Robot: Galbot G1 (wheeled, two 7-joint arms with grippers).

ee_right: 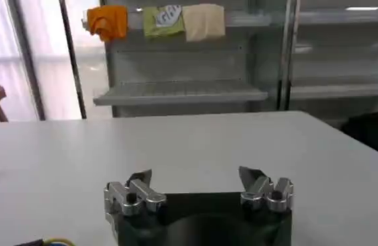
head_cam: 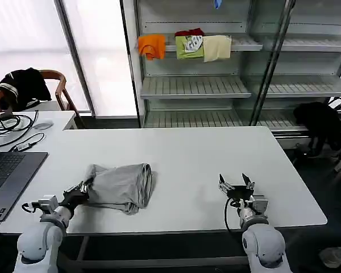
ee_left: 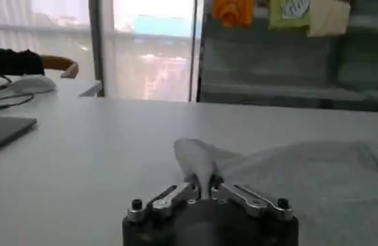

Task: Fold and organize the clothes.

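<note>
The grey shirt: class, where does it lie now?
In the head view, the grey shirt lies bunched on the white table's left side, its corner pinched by the left gripper.

No text, label, brand, number or sign is showing legibly anywhere in these views. The green cloth (head_cam: 190, 46) hanging on the far shelf (head_cam: 193, 86) is carrying a white print, but its letters are staying too blurred to read. The grey shirt (head_cam: 120, 186) lying on the table (head_cam: 187, 165) is showing no print or tag, and the laptop (head_cam: 5, 176) at the left edge is displaying no readable marking.
</note>
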